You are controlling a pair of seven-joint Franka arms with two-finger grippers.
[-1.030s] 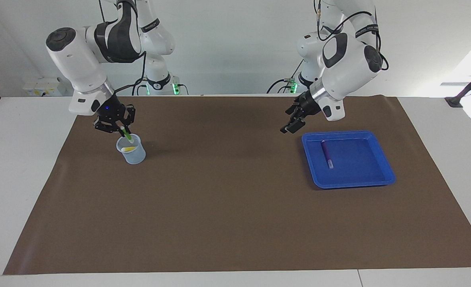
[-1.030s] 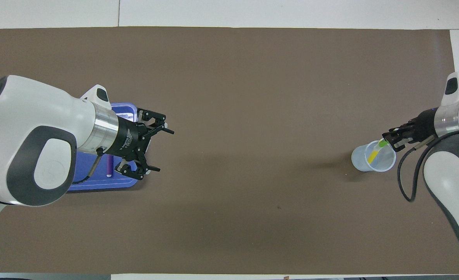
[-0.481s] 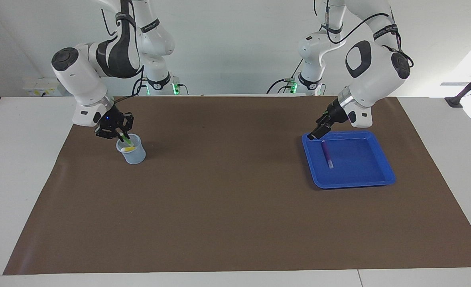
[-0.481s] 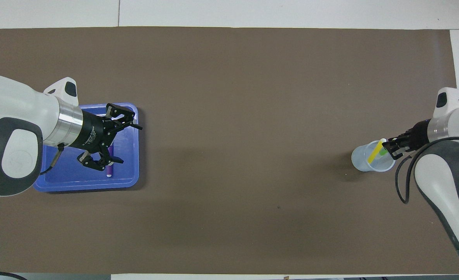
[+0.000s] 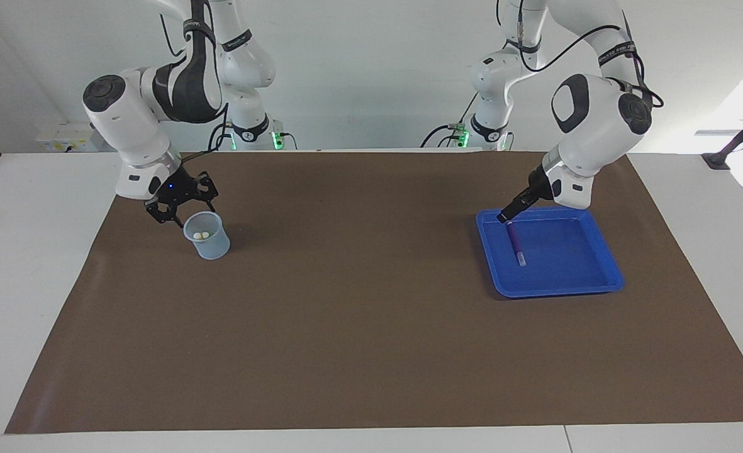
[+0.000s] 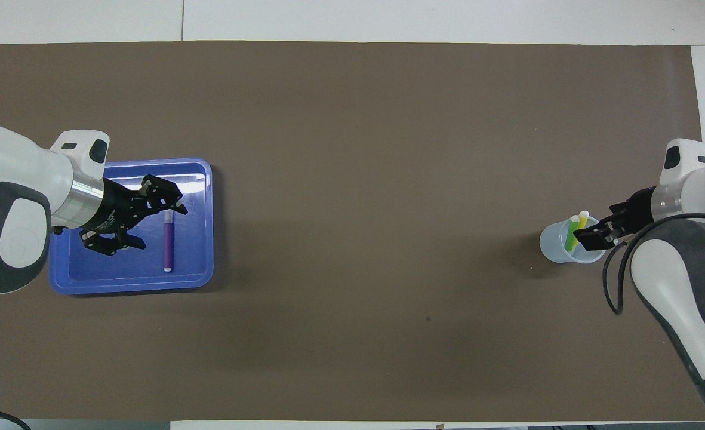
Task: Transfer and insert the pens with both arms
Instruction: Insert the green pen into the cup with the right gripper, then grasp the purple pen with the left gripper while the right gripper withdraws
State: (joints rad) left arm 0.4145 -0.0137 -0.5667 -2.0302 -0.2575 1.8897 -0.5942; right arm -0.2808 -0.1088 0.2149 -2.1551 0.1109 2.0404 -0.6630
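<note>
A purple pen (image 5: 516, 242) (image 6: 167, 248) lies in the blue tray (image 5: 572, 280) (image 6: 119, 278) toward the left arm's end of the table. My left gripper (image 5: 505, 218) (image 6: 161, 227) hangs open high over the tray, well clear of the pen. A clear cup (image 5: 211, 246) (image 6: 549, 243) stands toward the right arm's end. In it stand a green pen (image 6: 572, 239) and a yellow pen (image 6: 582, 222), their pale caps (image 5: 201, 235) up. My right gripper (image 5: 182, 212) (image 6: 594, 239) is open and empty just above the cup's rim.
A brown mat (image 5: 371, 302) covers most of the white table. My two white arms (image 5: 251, 126) (image 5: 481, 126), with green lights at their bases, stand at the robots' edge of the table.
My right gripper has opened and let go of the green pen, which now stands in the cup beside the yellow one. My left gripper has come down over the tray, still well above the purple pen.
</note>
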